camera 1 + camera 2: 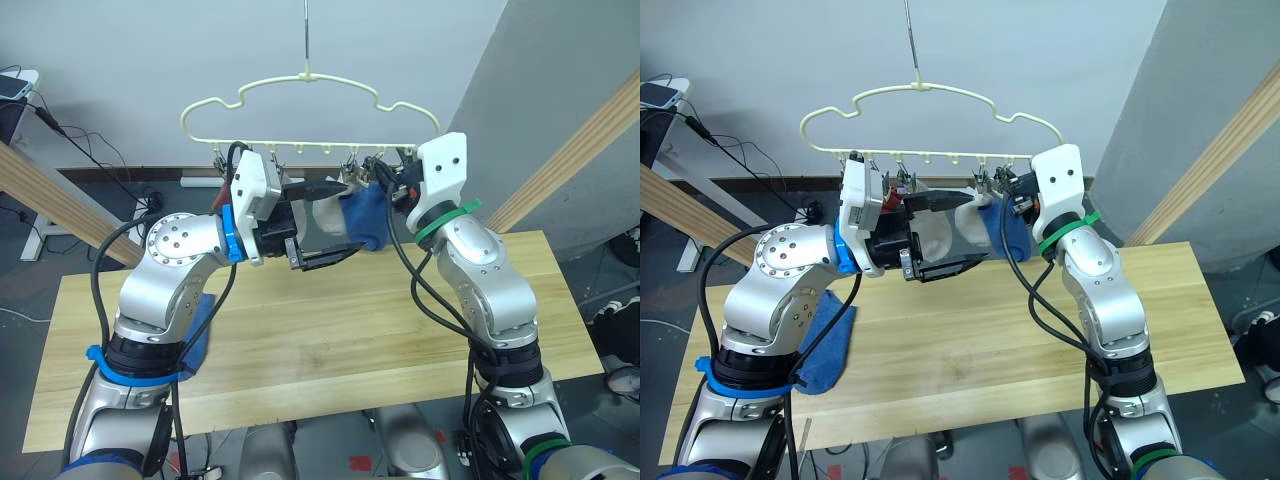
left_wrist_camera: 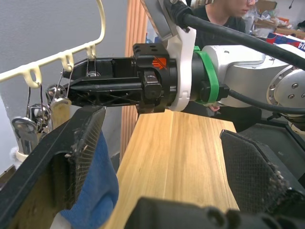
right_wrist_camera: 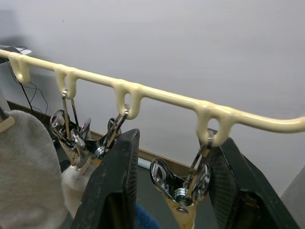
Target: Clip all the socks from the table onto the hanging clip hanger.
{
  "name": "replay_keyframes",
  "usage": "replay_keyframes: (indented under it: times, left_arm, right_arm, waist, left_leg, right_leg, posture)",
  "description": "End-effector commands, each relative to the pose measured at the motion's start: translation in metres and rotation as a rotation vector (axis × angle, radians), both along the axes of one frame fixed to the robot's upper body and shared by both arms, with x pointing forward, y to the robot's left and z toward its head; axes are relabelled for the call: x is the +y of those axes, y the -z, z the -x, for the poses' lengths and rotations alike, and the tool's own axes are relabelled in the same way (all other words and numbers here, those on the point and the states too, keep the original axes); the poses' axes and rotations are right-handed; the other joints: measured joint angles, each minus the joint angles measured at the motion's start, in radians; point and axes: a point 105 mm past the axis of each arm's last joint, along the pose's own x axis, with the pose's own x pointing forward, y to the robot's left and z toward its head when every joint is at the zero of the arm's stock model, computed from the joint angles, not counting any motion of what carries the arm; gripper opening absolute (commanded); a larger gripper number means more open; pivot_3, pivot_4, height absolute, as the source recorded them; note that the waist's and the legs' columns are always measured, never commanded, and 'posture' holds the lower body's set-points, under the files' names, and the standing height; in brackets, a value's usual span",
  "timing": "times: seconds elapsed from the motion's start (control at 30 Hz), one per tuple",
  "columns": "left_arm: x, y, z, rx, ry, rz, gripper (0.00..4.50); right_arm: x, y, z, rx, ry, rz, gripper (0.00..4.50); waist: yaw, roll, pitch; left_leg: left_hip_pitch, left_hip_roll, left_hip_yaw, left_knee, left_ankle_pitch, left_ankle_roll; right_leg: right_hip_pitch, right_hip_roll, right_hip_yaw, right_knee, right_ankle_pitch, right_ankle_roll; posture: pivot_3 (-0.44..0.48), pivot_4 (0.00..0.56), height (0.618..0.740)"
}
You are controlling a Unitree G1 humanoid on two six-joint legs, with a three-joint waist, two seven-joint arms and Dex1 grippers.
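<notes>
The pale yellow clip hanger (image 1: pixel 310 75) hangs by its hook above the table (image 1: pixel 330 340). A blue sock (image 1: pixel 368 215) dangles from one of its clips, with a light grey sock (image 1: pixel 328 225) beside it and a bit of brick red fabric (image 1: pixel 892 200) further left. My left gripper (image 1: pixel 345 220) is wide open at the hanging socks, the blue sock lying against one finger (image 2: pixel 81 143). My right gripper (image 3: pixel 177 136) is open up at the hanger bar, one finger on each side of a metal clip (image 3: pixel 183 183). Another blue sock (image 1: pixel 825 340) lies on the table under my left arm.
Thick wooden beams slant up at the left (image 1: pixel 50 195) and right (image 1: pixel 570 150) of the table. Cables and a small stand sit on the floor behind. A person (image 2: pixel 224 9) is beyond the table's end in the left wrist view.
</notes>
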Motion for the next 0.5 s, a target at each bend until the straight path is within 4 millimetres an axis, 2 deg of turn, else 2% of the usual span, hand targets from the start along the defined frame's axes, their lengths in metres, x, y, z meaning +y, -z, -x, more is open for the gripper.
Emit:
replay_keyframes:
  times: [0.03, 0.5]
  left_arm:
    - [-0.003, -0.005, 0.005, -0.033, 0.012, 0.007, 4.36]
    - [-0.003, -0.003, 0.005, -0.027, 0.013, 0.004, 4.36]
  right_arm:
    - [0.001, -0.014, 0.005, -0.061, -0.005, -0.015, 1.99]
    - [-0.009, -0.007, 0.003, -0.046, 0.076, 0.005, 1.99]
  waist:
    - [0.0, 0.0, 0.0]
    - [0.0, 0.0, 0.0]
  left_leg:
    - [0.0, 0.0, 0.0, 0.0, 0.0, 0.0]
    - [0.0, 0.0, 0.0, 0.0, 0.0, 0.0]
  right_leg:
    - [0.0, 0.0, 0.0, 0.0, 0.0, 0.0]
    - [0.0, 0.0, 0.0, 0.001, 0.0, 0.0]
  posture:
    - [-0.277, 0.318, 0.732]
    - [-0.282, 0.32, 0.732]
